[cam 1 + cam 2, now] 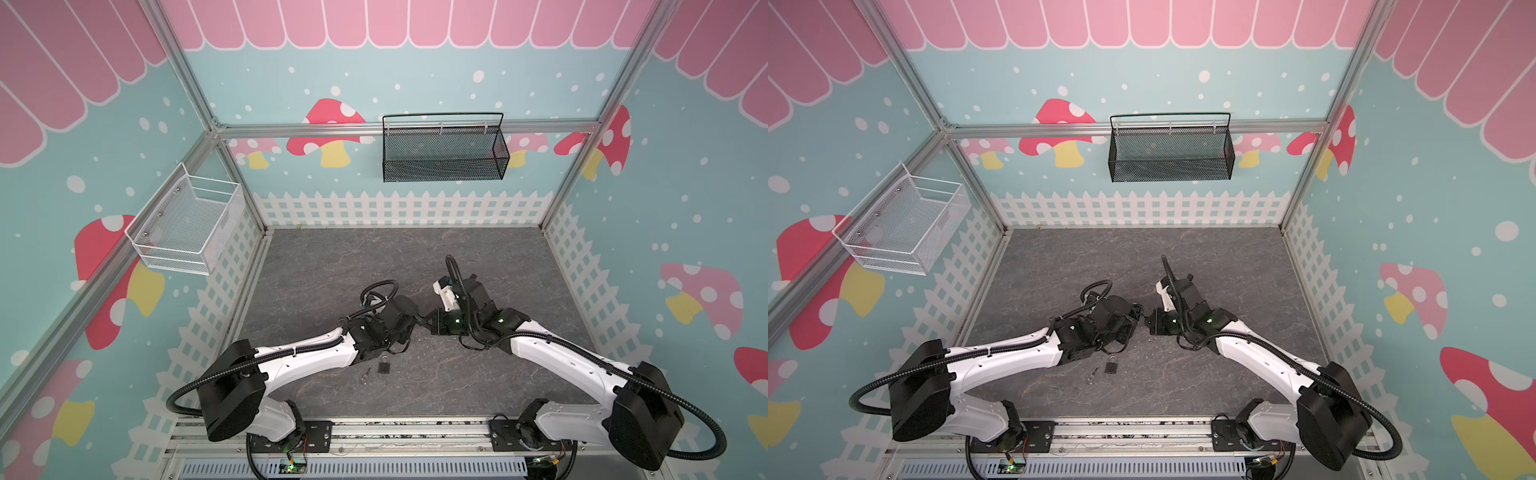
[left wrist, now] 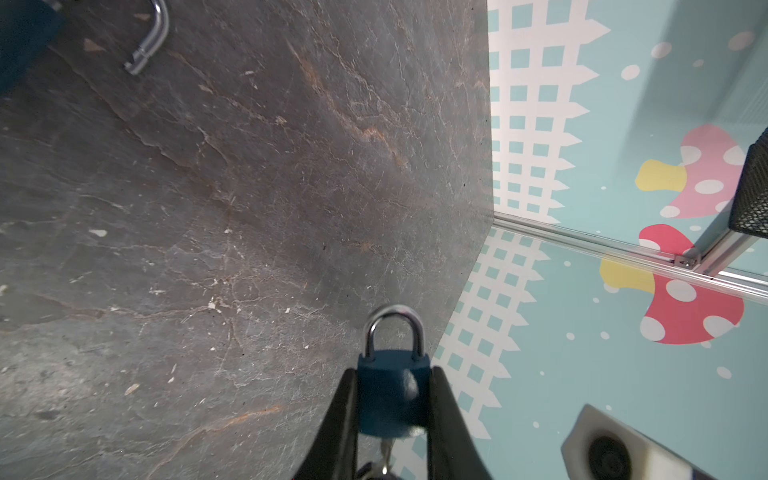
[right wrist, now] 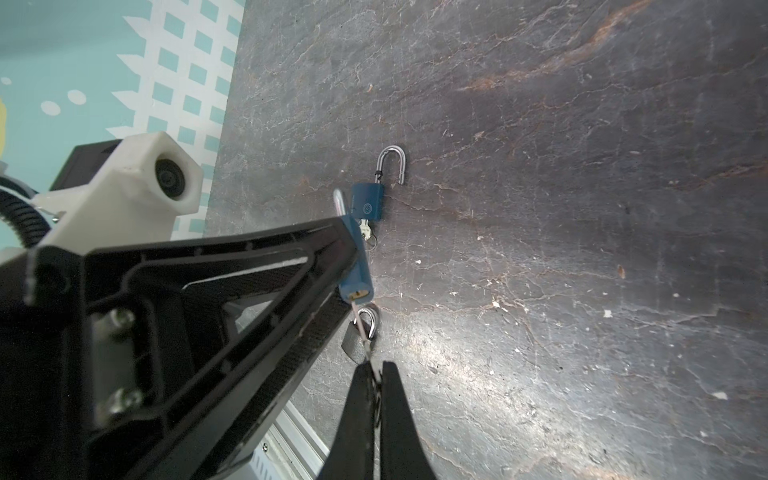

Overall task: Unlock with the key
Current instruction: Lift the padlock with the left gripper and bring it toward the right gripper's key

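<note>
Key (image 3: 360, 328) pinched in right pincer (image 3: 376, 369), tip meeting padlock (image 2: 390, 395) clamped in left pincer (image 2: 392, 372)

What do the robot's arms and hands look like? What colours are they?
The left arm and right arm have smooth white shells and chunky black joints. Ribbed black cables loop along them, and small green lights glow by the right wrist. The left hand and right hand each have two slim black tapering fingers. A white camera block sits on each wrist.
</note>
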### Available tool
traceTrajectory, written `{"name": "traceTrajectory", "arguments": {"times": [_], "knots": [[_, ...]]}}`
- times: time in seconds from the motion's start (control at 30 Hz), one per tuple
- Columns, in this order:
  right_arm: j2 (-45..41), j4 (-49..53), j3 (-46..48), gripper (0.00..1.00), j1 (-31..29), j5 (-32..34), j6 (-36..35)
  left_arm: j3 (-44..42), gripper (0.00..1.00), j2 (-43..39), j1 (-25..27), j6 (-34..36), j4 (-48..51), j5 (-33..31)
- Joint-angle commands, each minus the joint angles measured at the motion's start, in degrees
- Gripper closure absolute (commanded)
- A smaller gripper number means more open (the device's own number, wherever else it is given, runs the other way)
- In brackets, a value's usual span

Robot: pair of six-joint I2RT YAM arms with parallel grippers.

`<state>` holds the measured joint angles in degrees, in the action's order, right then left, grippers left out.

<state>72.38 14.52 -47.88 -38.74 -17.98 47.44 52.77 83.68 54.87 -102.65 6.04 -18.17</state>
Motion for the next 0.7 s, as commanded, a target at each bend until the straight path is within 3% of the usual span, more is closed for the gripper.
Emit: {"name": "traceTrajectory", "arguments": {"times": [0.0,0.67], "knots": [[0.6,-1.8,-1.3,1.00,-0.4,0.6,1.2,-0.7,1.00,-1.1,0.3,-1.2,-2.2,-0.5],[0.2,-1.1,-2.8,1.00,-0.4,4.1,1.6,-0.7,1.00,-0.1,0.3,-0.7,-3.5,1.1]]}}
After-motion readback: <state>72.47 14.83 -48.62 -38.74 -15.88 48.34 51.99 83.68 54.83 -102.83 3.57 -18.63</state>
